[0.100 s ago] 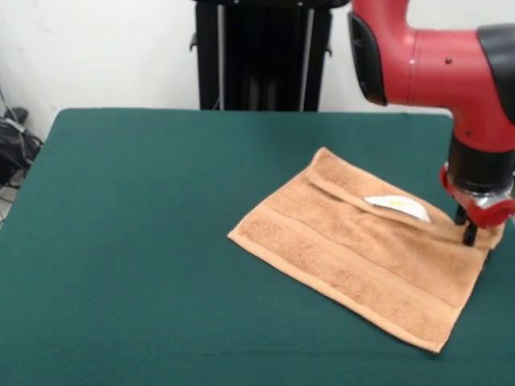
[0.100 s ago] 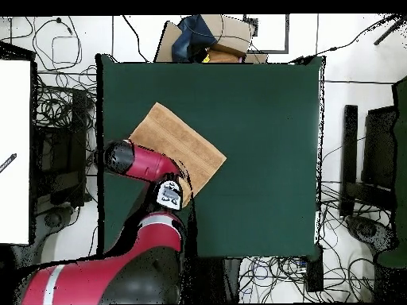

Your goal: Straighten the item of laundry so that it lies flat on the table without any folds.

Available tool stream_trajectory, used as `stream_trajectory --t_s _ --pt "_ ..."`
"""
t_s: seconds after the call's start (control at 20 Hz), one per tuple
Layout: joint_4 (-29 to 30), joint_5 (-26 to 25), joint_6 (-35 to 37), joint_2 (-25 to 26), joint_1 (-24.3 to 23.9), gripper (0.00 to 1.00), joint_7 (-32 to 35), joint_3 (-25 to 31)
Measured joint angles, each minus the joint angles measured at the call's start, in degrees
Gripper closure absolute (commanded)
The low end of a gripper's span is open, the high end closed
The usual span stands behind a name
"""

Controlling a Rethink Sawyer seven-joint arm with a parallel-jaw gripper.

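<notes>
Down at the towel's [image 1: 354, 257] far right corner, the pincer [image 1: 469, 233] touches the cloth; whether its tips are spread or pinching the fabric cannot be told. Spread at an angle on the green table [image 1: 121, 241], toward its right side in the front view, the orange-brown towel has its far edge folded over in a narrow strip, with a small white label [image 1: 398, 207] showing at the fold. Overhead, the red arm [image 2: 147, 163] covers one corner of the towel [image 2: 179, 147].
</notes>
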Motion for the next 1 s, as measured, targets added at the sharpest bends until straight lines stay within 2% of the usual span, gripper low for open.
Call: stream_trajectory --t_s 0.35,1.0 --pt "1.4 -1.8 -4.6 -0.8 -1.2 0.0 0.0 0.9" --pt "-0.3 -2.0 -3.8 0.1 0.1 0.0 0.0 -0.1"
